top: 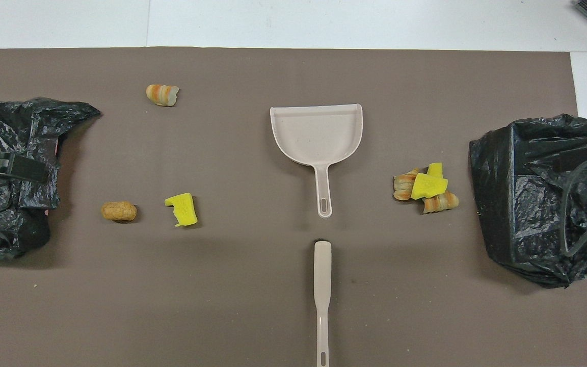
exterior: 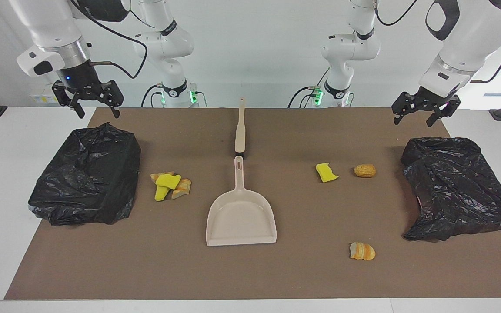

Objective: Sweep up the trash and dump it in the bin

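Lying at the middle of the brown mat (exterior: 146,269), the beige dustpan (exterior: 241,221) serves as the reference point, its handle pointing toward the robots and its open mouth away from them.

- Brush (exterior: 240,126): beige, long-handled, in line with the dustpan's handle and nearer to the robots, a small gap between the two.
- Trash, cluster (exterior: 170,184): two bright-yellow spongy chunks and striped orange-brown lumps heaped together beside the dustpan's handle, toward the right arm's end of the table.
- Trash, yellow chunk (exterior: 326,172): single piece, toward the left arm's end from the dustpan's handle.
- Trash, brown lump (exterior: 365,170): just past the yellow chunk, farther from the dustpan toward the left arm's end.
- Trash, striped lump (exterior: 362,251): alone, farther from the robots than the dustpan's mouth, toward the left arm's end.
- Bin, right arm's end (exterior: 87,176): lined with a black bag, well apart from the dustpan, near the cluster.
- Bin, left arm's end (exterior: 457,187): black bag draped over it, well apart from the dustpan.
- Right gripper (exterior: 95,108): raised over its bin, fingers spread apart, holding nothing.
- Left gripper (exterior: 414,118): raised over its bin, fingers spread apart, holding nothing.
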`<action>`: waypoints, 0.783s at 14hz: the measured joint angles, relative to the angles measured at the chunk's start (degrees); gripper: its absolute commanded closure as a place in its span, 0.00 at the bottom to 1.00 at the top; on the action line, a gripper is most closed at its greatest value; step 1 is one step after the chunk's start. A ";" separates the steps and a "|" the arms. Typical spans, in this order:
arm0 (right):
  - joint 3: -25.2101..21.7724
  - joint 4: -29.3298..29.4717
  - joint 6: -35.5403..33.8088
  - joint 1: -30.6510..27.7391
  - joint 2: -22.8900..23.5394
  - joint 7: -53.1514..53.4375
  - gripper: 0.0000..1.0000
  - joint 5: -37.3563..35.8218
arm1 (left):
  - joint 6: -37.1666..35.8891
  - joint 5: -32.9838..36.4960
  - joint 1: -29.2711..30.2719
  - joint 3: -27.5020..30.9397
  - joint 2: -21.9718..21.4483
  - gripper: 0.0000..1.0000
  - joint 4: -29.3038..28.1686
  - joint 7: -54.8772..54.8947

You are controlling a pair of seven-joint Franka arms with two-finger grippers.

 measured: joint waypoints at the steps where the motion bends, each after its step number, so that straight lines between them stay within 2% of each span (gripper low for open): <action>1: 0.00 0.00 0.00 0.00 0.00 0.00 0.00 0.00 | 0.00 0.00 0.00 0.00 -0.05 0.00 0.00 0.00; 11: 0.00 0.00 0.00 0.00 -0.01 0.00 0.00 0.00 | 0.03 -0.05 0.15 1.07 -0.20 0.00 0.04 0.00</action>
